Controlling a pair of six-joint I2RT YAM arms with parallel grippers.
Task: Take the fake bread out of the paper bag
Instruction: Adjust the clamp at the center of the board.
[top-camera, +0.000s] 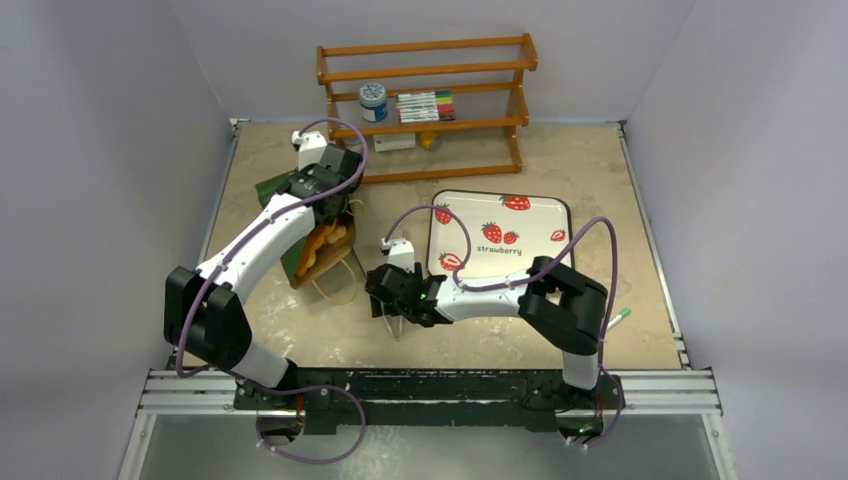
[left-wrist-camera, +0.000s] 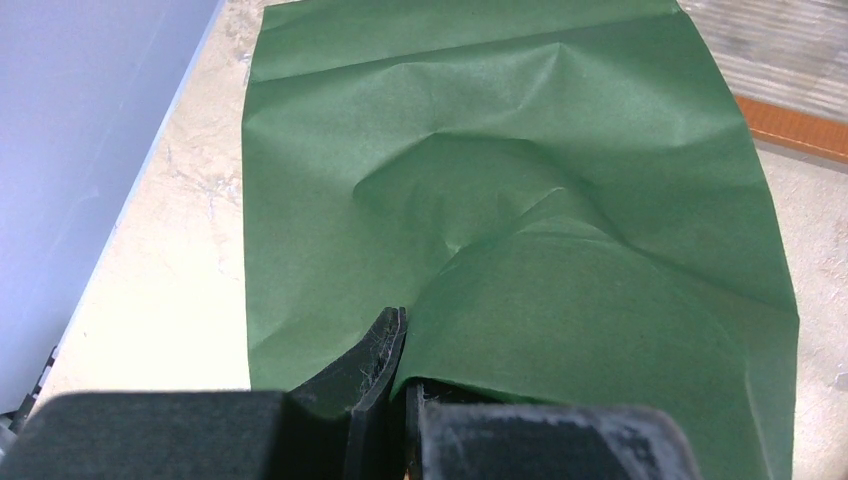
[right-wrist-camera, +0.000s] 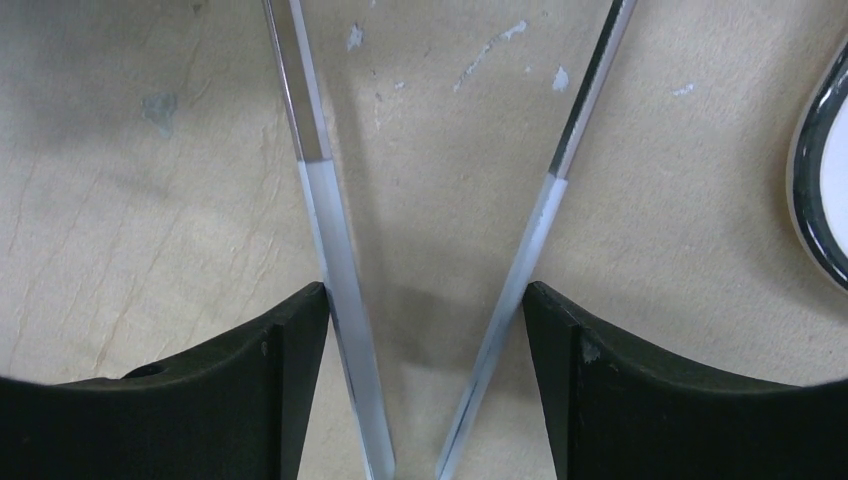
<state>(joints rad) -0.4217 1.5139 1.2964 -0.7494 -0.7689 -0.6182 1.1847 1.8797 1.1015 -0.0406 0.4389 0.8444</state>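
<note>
Evidently the task is only at the reaching stage: the fake bread (top-camera: 322, 242) is seen as orange and golden pieces lying in the brown-lined mouth of the paper bag (top-camera: 272, 192), on the left side of the table (top-camera: 620, 200), and no piece is seen outside it. The bag is laid with its long axis running from far to near, leaning a little to the right at the near end. Its closed green end is turned to the far left, and its mouth is turned to the near side, with a thin string handle (top-camera: 340, 288) looped out onto the table. The orange piece appears to be lined up with the bag, though it is partly hidden by the left arm.

The left gripper (left-wrist-camera: 395, 405) is clenched on a fold of the green paper at the far part of the bag, so the bag is judged to be steadied for the other arm. The right gripper (right-wrist-camera: 425, 330) is grasping a pair of metal tongs (right-wrist-camera: 325, 220). Their two blades are pressed against the inner faces of the fingers and are spread apart toward the tips. Nothing is caught between them, and only bare table is seen below, just off the near-left corner of the strawberry tray (top-camera: 540, 215) and to the right of the bag's mouth, apart from it.

For the next move, it is judged that the tongs must be carried left to the mouth, lined up with the bag's axis, set astride one piece and squeezed, while the paper is held firm at the far end
</note>
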